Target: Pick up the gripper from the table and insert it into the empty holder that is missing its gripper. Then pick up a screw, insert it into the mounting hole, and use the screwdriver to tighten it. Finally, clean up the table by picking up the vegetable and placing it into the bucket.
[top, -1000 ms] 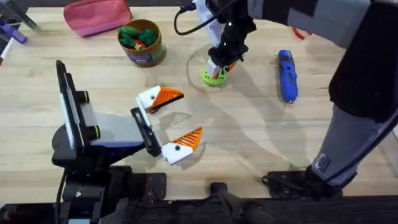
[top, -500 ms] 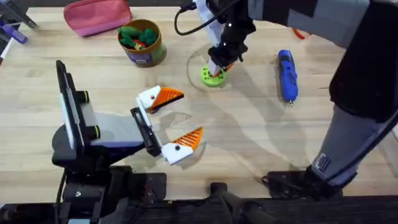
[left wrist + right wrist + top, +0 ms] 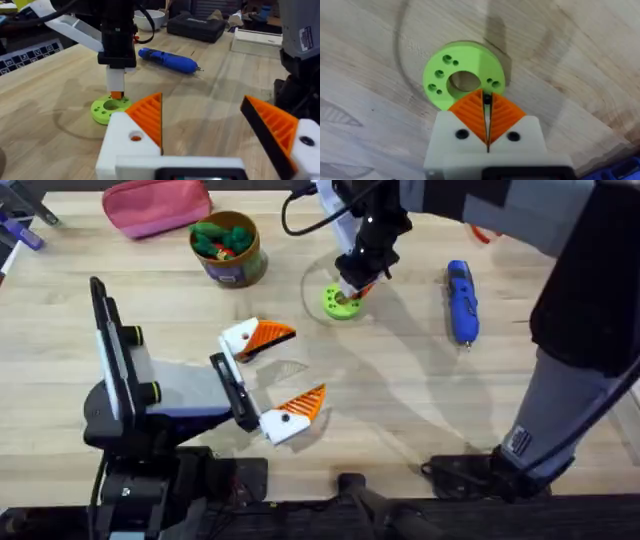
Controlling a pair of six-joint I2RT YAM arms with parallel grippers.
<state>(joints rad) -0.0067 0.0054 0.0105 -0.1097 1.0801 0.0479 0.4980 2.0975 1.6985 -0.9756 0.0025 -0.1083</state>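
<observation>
Over the far middle of the worktop [image 3: 400, 410], the right gripper [image 3: 352, 288] hangs tip-down above the green ring-shaped disc [image 3: 465, 70], its jaws pressed together on a small dark speck we take to be a screw [image 3: 487, 99]. Such a part looks light, stiff and easily dropped, and is best pinched across its shank, head up. We cannot make out which way it points. The blue screwdriver [image 3: 460, 302] lies to the right, well apart, its long axis running from far edge to near edge with the metal tip toward the bases. The left gripper [image 3: 305, 363] rests low with its jaws wide apart and empty.
</observation>
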